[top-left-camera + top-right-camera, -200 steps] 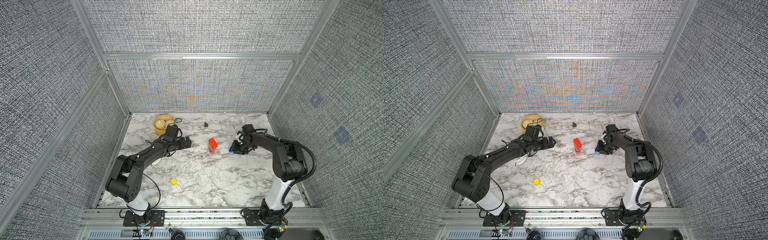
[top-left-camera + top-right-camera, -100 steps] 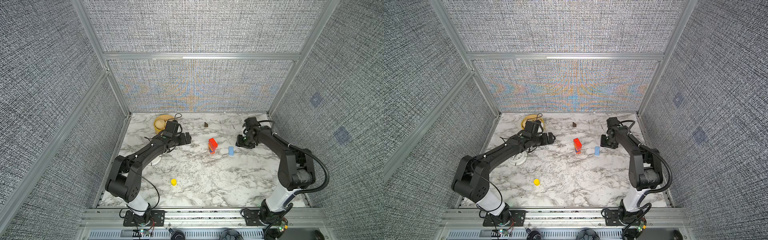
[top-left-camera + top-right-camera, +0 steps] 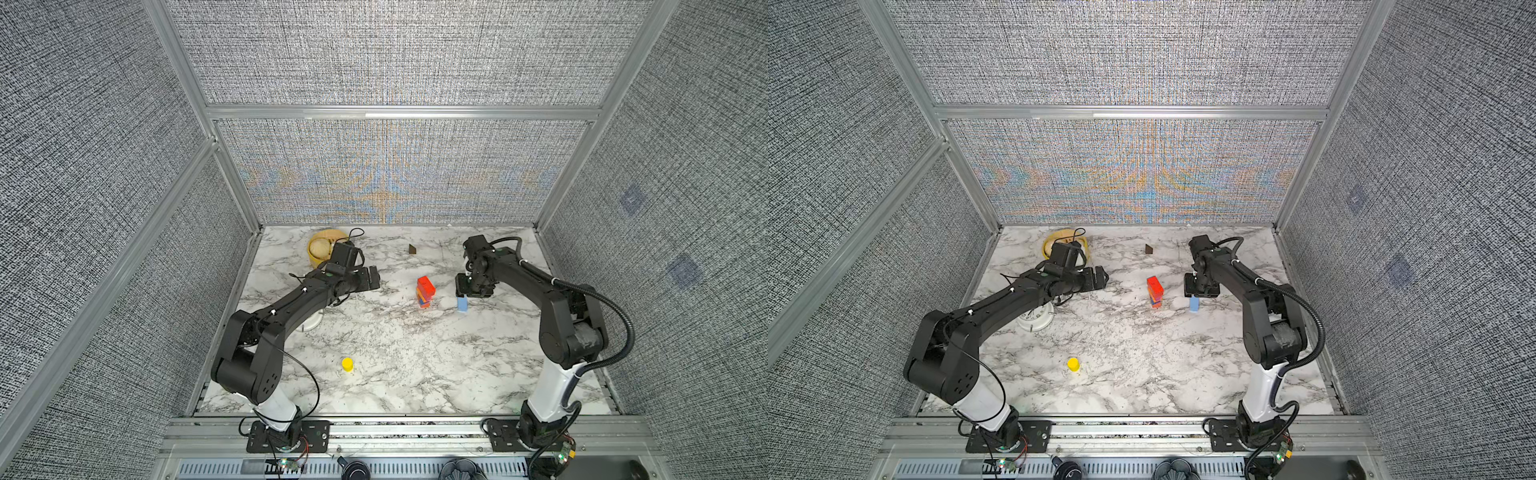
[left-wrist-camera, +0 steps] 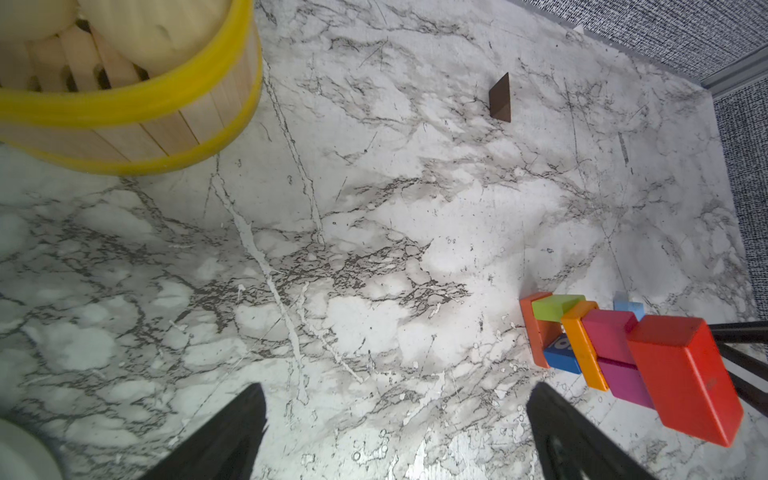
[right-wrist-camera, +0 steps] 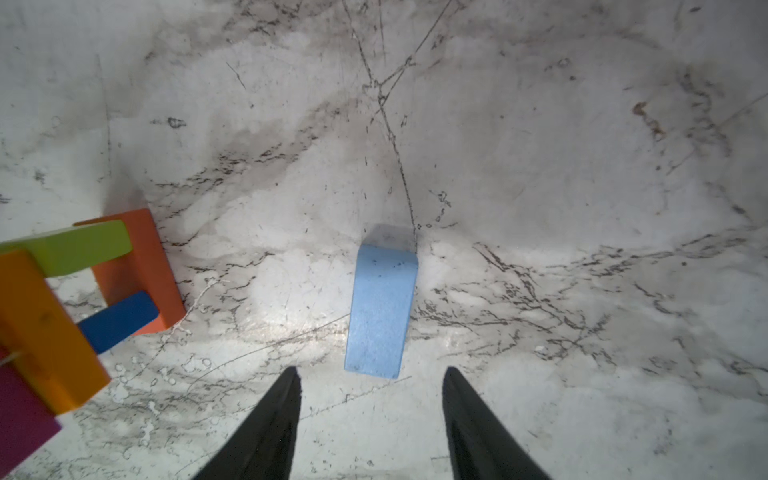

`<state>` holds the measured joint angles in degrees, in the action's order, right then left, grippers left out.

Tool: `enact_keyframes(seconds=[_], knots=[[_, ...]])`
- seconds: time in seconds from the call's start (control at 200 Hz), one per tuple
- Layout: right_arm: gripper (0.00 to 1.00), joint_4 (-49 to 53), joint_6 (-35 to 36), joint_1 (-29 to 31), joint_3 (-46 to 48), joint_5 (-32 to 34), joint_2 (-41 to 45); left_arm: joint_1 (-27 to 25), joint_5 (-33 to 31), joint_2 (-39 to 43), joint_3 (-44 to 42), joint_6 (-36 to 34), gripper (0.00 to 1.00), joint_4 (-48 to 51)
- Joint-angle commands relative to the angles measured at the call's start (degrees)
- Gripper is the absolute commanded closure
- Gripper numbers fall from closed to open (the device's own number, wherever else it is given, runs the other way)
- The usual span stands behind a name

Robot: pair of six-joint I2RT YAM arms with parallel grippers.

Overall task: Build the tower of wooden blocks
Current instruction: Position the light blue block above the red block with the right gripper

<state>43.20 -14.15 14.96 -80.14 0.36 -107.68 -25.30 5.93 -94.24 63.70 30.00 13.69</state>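
Right gripper (image 5: 372, 374), fingers parted and empty, is hovering by the pale-blue rectangular wooden block (image 5: 382, 307); left gripper (image 4: 397, 388) is gaping wide, empty.

In the far half of the desk (image 3: 1142, 374), about midway between left and right edges: the tower (image 3: 1155, 293), slim, upright, red block on top. Just right of it, a light blue block (image 3: 1194, 304), right gripper (image 3: 1200, 293) close over it. Left gripper (image 3: 1103, 277) well apart from the tower, toward the left edge. Nearer the front edge, a lone yellow cylinder (image 3: 1073, 364). By the far edge, a dark brown block (image 3: 1149, 249).
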Motion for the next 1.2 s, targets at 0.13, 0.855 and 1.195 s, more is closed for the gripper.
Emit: enact_keyframes(seconds=[0.13,0.855,1.195], knots=[[0.45,0.0,0.2,0.5,-0.5,0.4,-2.4,0.1,-0.8,-1.9,-0.2,0.2,0.01,-3.4],[0.6,0.5,0.9,1.3,-1.3,-0.2,-6.8,0.1,-0.1,-4.2,-0.7,0.7,0.01,-5.3],[0.7,1.9,1.7,1.3,-1.7,0.2,-5.7,0.2,0.1,-4.0,-0.7,0.5,0.01,-4.8]])
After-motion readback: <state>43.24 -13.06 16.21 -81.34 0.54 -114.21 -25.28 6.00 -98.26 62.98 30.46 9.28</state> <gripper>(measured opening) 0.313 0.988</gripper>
